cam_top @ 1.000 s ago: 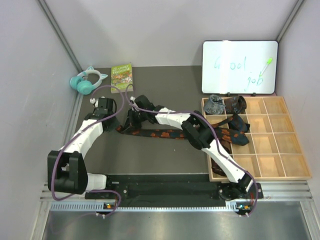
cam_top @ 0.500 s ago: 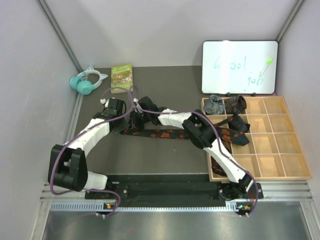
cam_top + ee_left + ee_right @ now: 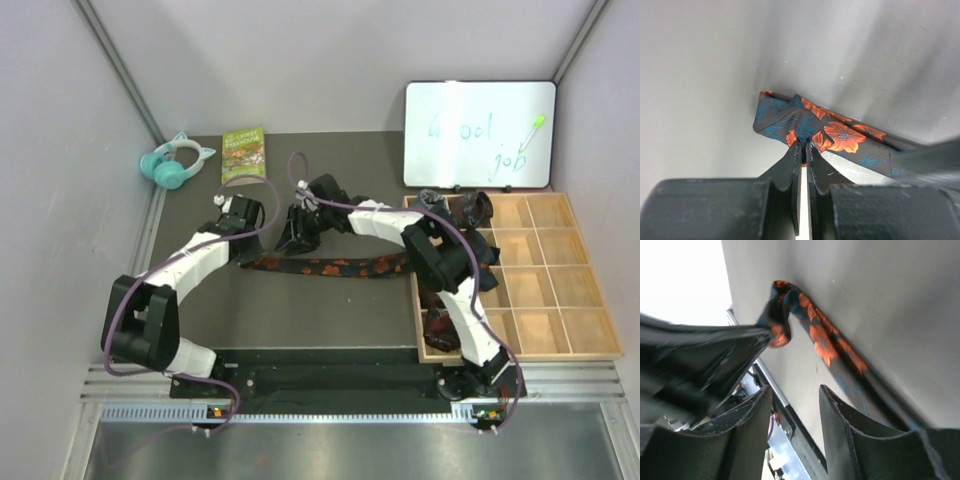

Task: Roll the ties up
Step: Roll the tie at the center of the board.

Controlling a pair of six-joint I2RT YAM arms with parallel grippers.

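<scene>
Fingers [image 3: 789, 170] of the left gripper [image 3: 803, 146] are pressed almost together, with only a thin slit between them. Their tips pinch a folded bunch of the tie [image 3: 840, 136] at its narrow end. The cloth is black with orange flowers and some teal. The fold is doubled over itself right at the tips, while the strip beyond runs off to the right, flat on the grey table [image 3: 715, 100].

The right gripper [image 3: 792, 392] is partly open, with nothing between its fingers [image 3: 747, 430]. In its wrist view the tie lies past the tips, well apart from both pads, and runs on a slant across the table. The strip's near end is lifted and curled where the dark, blurred left gripper grasps it. I cannot tell whether the right fingertips touch the table.

From above, the two grippers stand just beside each other at the left end of the tie, the left one [image 3: 246, 250] at the very end and the right one [image 3: 292, 240] a little further along, over the far edge of the strip. From there the tie stretches right across the table toward the wooden tray [image 3: 590, 352], where the right arm covers the rest of it. A grey roll [image 3: 432, 208] and a brown roll [image 3: 472, 210] sit in the tray's two top-left compartments
</scene>
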